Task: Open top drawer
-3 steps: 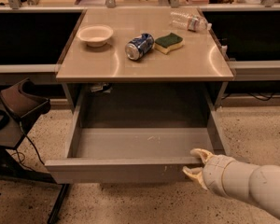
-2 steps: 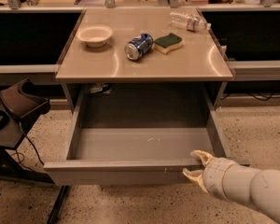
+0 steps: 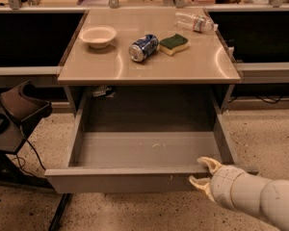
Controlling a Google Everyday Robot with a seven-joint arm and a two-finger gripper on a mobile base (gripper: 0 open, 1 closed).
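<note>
Nearest, at the lower right, the robot's pale arm [image 3: 260, 201] reaches in from the right edge above the speckled floor [image 3: 267, 134]. At its tip the gripper [image 3: 203, 172] sits at the right end of the top drawer [image 3: 125, 179]. Its fingers are only slightly apart and pinch the drawer's front panel. One finger hooks over the top rim on the inner side and the other presses the outer face.

The top drawer is pulled far out from under the counter [image 3: 135, 69], with its open mouth facing up and its flat, handle-less front turned toward the camera. The long axis of the front panel runs left to right, while the side walls run back into the cabinet. The front sits slightly skewed, its left end nearer the camera than its right. The plain grey floor of the drawer shows a few small white scuffs right of centre.

Farther back, on the tan counter top, a pale bowl [image 3: 98, 35] stands upright at the left. A blue soda can [image 3: 143, 47] lies on its side near the middle, and a green-topped sponge [image 3: 173, 44] lies just beside it on the right. A clear plastic bottle [image 3: 195, 21] lies on its side toward the far right corner.
</note>
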